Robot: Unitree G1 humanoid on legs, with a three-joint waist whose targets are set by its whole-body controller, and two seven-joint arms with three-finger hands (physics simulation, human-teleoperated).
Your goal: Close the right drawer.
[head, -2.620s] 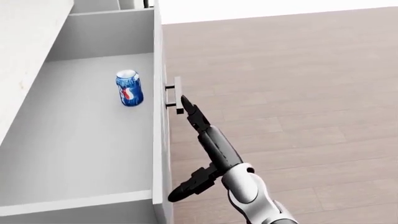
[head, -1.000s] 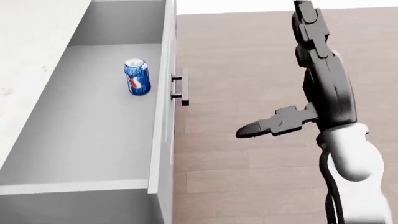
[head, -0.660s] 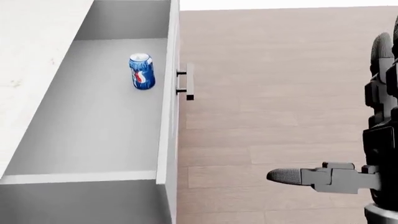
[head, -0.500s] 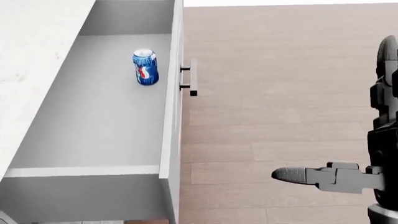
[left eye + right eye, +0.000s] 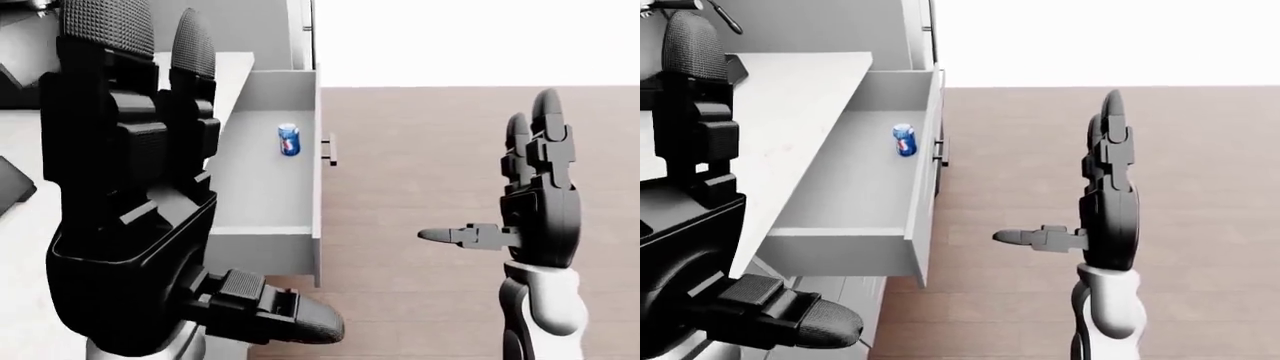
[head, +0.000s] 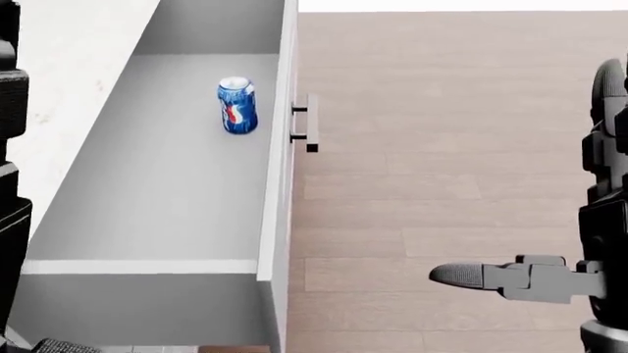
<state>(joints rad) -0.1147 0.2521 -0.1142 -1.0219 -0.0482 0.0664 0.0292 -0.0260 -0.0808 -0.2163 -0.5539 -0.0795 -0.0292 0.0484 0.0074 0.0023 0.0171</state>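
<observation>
Drawer [image 6: 167, 191]: stood pulled well out from under the counter [image 5: 790, 112], a can [image 6: 236, 105] upright inside near its front panel
Handle [image 6: 310, 123]: a short bar on the outer face of the front panel, untouched
Right hand [image 5: 535, 202]: raised, fingers spread, holding nothing; well apart from the handle, which lay to its left and higher in the left-eye view
Left hand [image 5: 135, 187]: close to the cameras, fingers unclenched, empty (it hid part of the counter)
Nearer hand: the right, by my judgement; the drawer's line of travel ran square to the panel, so a push leftward on it should shut it
Room: wood floor [image 6: 442, 147], pale wall beyond
</observation>
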